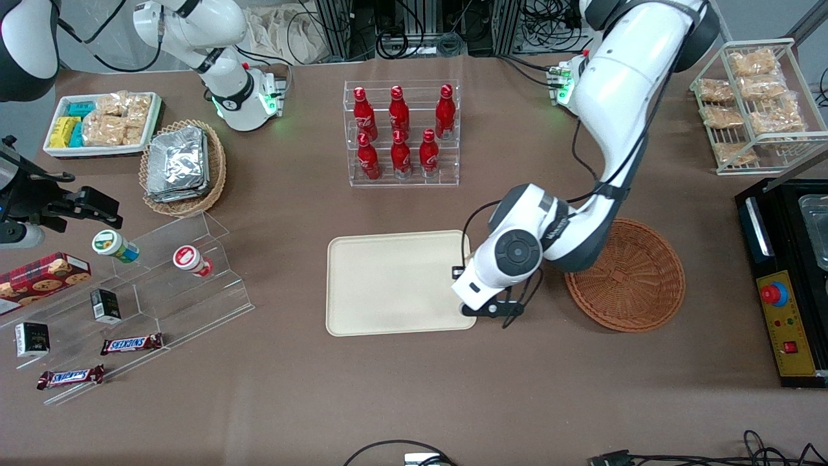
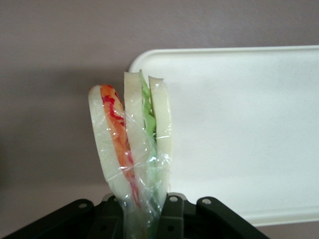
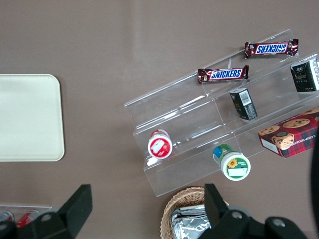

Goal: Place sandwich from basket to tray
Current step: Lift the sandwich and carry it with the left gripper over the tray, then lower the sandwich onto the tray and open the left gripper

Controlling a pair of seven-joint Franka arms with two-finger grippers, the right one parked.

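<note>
My left gripper (image 1: pixel 486 309) hangs over the corner of the cream tray (image 1: pixel 388 285) that is nearest the front camera and closest to the basket. In the left wrist view the gripper (image 2: pixel 144 211) is shut on the clear-wrapped sandwich (image 2: pixel 132 134), a wedge of white bread with orange-red and green layers, held by its narrow end. The sandwich hangs above the brown table right at the tray's rounded corner (image 2: pixel 144 59). The arm hides the sandwich in the front view. The reddish-brown wicker basket (image 1: pixel 631 278) stands empty beside the tray, toward the working arm's end.
A clear rack of red bottles (image 1: pixel 401 133) stands farther from the front camera than the tray. An acrylic stepped shelf (image 1: pixel 162 278) with snacks, a lighter basket of foil packs (image 1: pixel 182 167) and a white snack tray (image 1: pixel 103 123) lie toward the parked arm's end. A black control box (image 1: pixel 786 285) sits beside the basket.
</note>
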